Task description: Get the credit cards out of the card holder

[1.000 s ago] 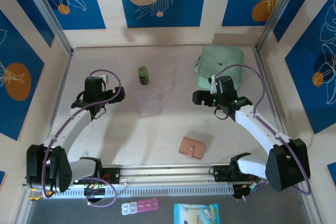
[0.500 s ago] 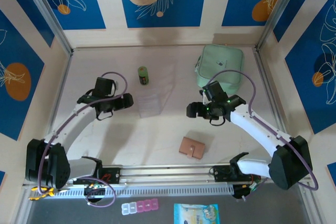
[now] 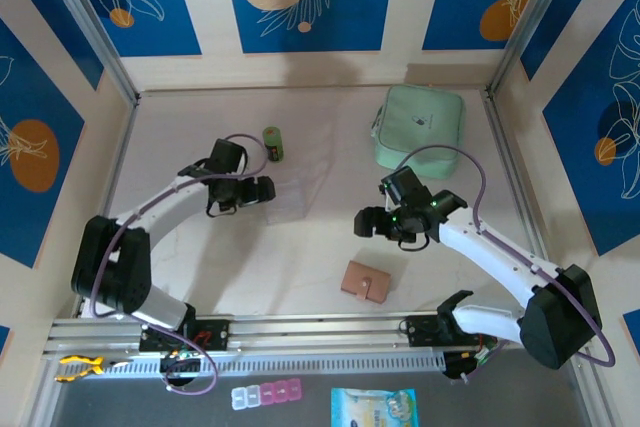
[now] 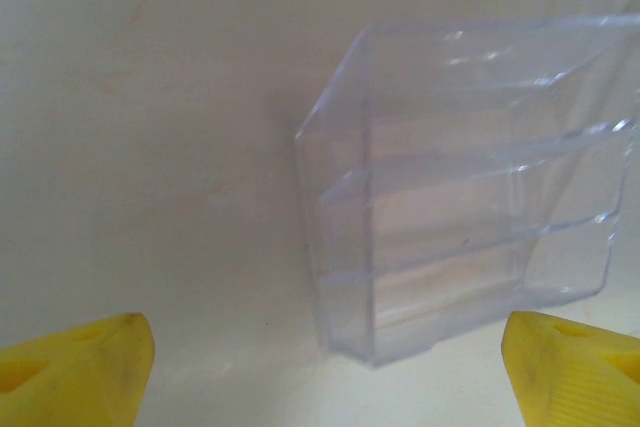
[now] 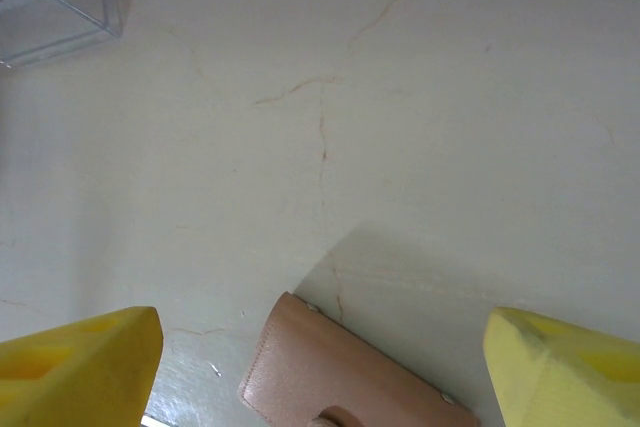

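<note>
From above, the closed card holder is lying near the table's front edge, by the right gripper and apart from the left gripper, both gaping wide, while the left wrist camera is resolving a clear tiered stand's shelves.

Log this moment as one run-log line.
left gripper: open, facing clear box | right gripper: open, near card holder | card holder: closed, untouched

Robot lab cell: alu posts, blue leaf-print panels, arm-base rail at tabletop edge.
</note>
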Tool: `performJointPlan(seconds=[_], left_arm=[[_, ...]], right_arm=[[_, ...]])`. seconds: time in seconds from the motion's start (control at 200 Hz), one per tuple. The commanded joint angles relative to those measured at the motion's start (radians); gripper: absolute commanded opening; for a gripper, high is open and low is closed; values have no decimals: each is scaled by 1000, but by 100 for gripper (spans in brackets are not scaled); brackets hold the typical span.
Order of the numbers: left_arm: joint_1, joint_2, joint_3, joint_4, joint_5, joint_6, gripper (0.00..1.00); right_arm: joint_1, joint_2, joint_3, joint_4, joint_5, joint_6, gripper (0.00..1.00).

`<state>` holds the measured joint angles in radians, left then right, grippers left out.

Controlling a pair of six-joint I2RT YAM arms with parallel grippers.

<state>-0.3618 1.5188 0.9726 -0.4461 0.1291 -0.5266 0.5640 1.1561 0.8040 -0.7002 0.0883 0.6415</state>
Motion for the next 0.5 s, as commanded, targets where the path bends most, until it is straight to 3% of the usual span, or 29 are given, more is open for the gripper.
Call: performJointPlan(seconds=[0.0,0.495], left_arm=[[-10,61,74,51,70,-8,90],[-65,239,179,98,147,-66,90]], right_arm=[[11,-16,-20,-3,-19,30,84],[14,-10,-37,11,-13,29,84]])
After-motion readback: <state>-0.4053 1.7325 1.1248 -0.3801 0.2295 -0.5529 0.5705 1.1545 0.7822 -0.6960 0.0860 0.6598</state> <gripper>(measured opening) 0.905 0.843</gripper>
